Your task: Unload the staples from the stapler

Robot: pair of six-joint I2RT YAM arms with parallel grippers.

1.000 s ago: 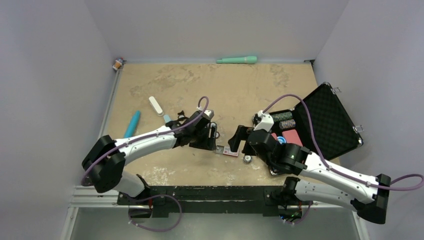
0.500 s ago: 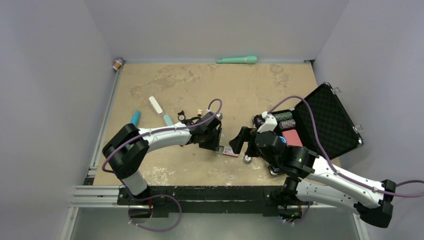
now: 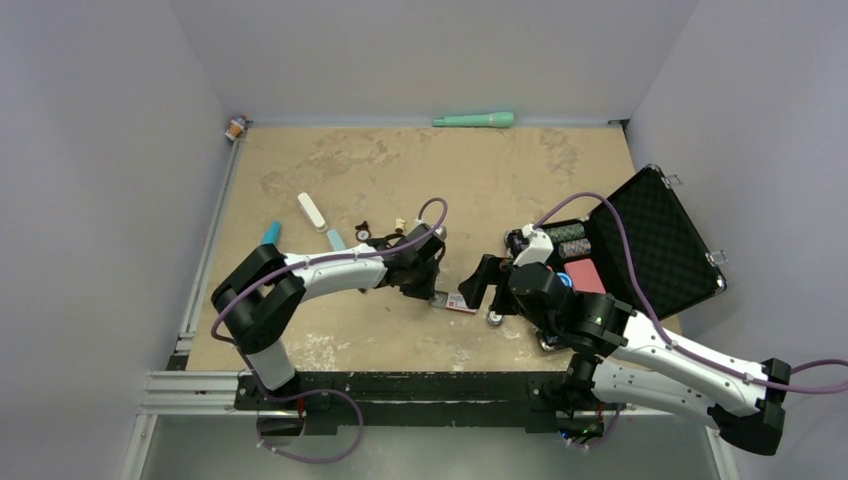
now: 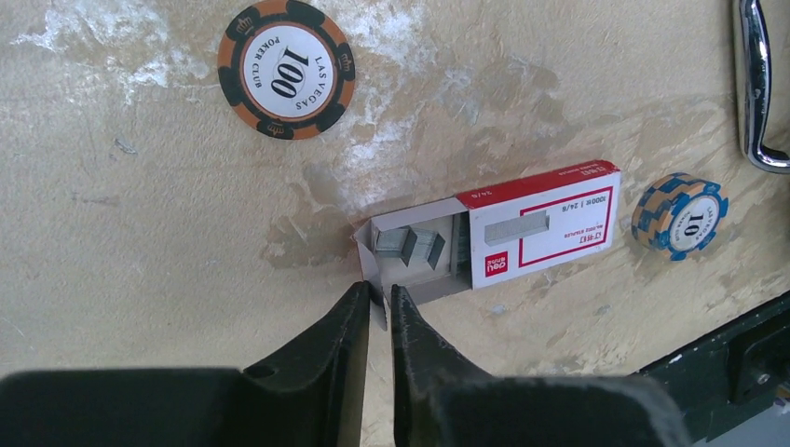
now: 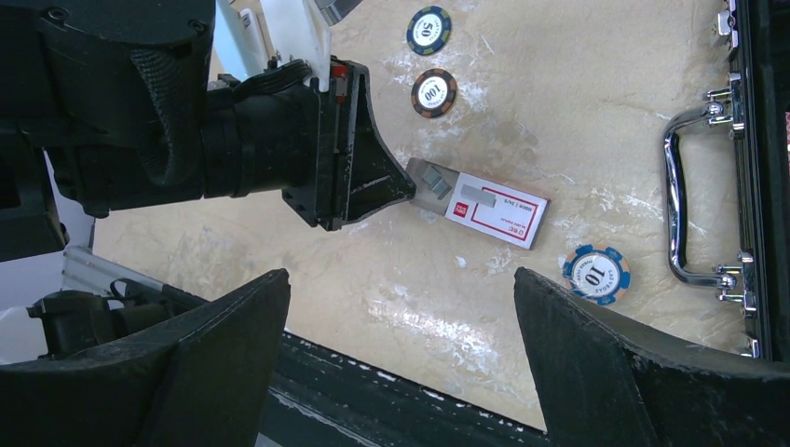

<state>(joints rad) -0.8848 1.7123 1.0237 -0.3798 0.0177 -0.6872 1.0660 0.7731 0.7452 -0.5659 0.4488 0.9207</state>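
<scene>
Scuffed tan counter (image 4: pixel 140 233): the left hand (image 4: pixel 379 307), fingers almost together, noses the open flap of a red-and-white box (image 4: pixel 545 219); whether it pinches anything cannot be told. Staples (image 4: pixel 410 247) lie in the box's tray just beyond. The right hand (image 5: pixel 396 279) hangs wide apart above, empty. A clean pick likely needs a low, square pinch on metal, not cardboard.
</scene>
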